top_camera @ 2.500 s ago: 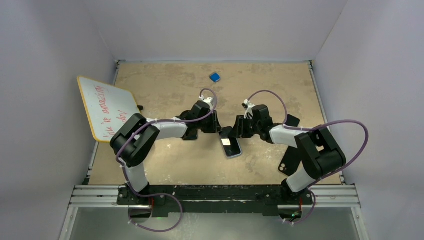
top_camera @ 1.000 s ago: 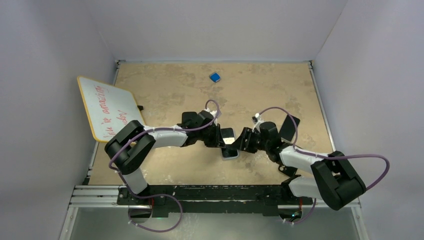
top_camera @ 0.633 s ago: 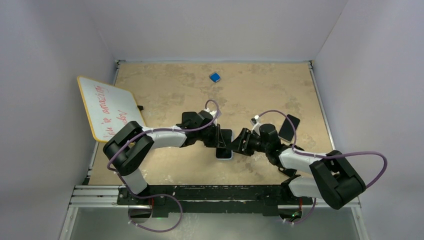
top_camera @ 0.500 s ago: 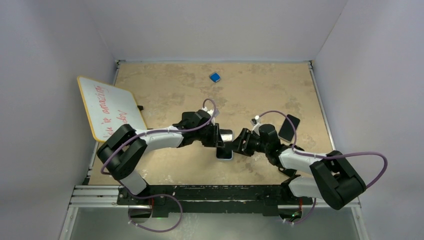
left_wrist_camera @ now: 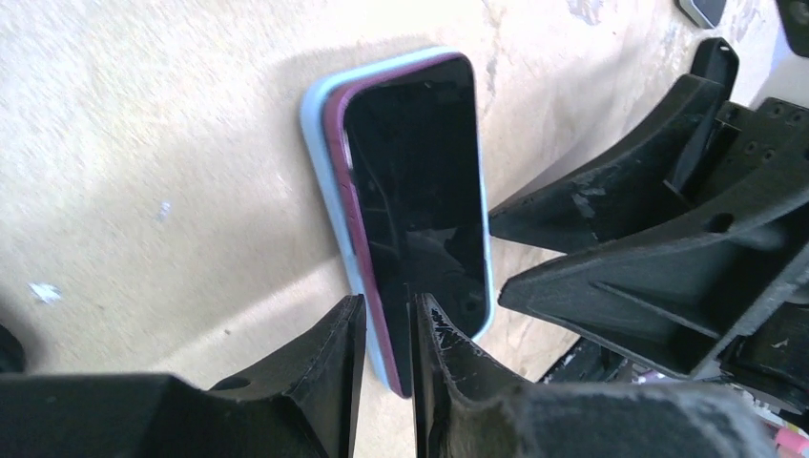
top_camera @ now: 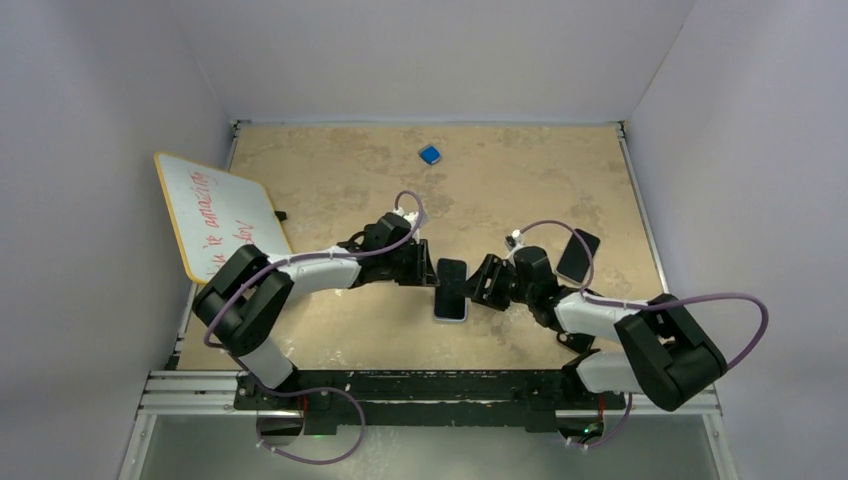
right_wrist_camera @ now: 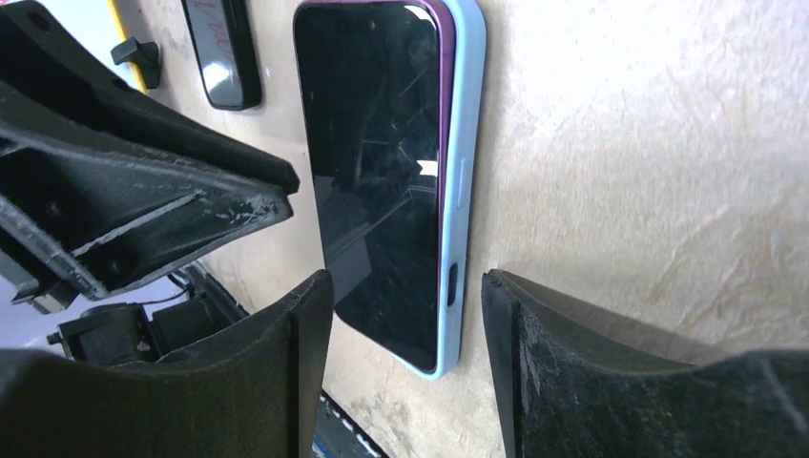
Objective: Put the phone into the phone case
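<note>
Phone (right_wrist_camera: 372,143), glossy black slab, overlaps rounded pale-blue case (right_wrist_camera: 465,114).

Pale lilac walls (top_camera: 450,50) around a mottled tan tabletop (top_camera: 330,170), metal rail (top_camera: 190,392) in front.

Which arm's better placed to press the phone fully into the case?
Left, probably. The left gripper sits right at the phone's magenta long edge, which looks proud of the blue case there. The right gripper stands open on the phone's other side.
</note>
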Controlling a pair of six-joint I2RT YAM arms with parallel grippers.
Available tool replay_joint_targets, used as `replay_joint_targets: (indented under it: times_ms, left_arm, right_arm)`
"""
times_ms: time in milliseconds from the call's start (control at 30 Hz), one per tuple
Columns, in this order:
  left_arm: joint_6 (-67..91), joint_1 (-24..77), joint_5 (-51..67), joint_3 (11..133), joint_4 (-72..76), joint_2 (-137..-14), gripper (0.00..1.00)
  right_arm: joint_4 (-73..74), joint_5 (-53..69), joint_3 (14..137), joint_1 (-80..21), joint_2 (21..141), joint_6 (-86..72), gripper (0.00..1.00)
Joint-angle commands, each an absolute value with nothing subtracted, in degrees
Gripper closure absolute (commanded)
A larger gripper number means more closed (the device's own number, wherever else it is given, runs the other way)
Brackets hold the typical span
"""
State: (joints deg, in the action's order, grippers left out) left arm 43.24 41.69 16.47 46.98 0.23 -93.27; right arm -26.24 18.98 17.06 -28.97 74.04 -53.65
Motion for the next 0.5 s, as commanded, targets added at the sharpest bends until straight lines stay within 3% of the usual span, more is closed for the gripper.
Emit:
replay_joint_targets:
  times_ms: [0, 267, 467]
  left_arm:
    - [41.31, 39.04, 19.25, 47.31, 6.64, -95.91, 0.76]
    - [37.79, 38.79, 21.13, 49.06, 4.22, -101.39, 0.92]
    - [37.35, 38.74, 21.2, 47.74, 3.81, -100.66, 0.93]
  right_arm:
    - [-27.11, 16.02, 20.69, -29.27, 77.84, -50.79, 0.41]
    - [-37.03, 22.54, 21.78, -29.27, 84.23, -52.71, 0.44]
    - [-49.6, 27.8, 20.35, -29.17, 84.68, -57.51, 0.42]
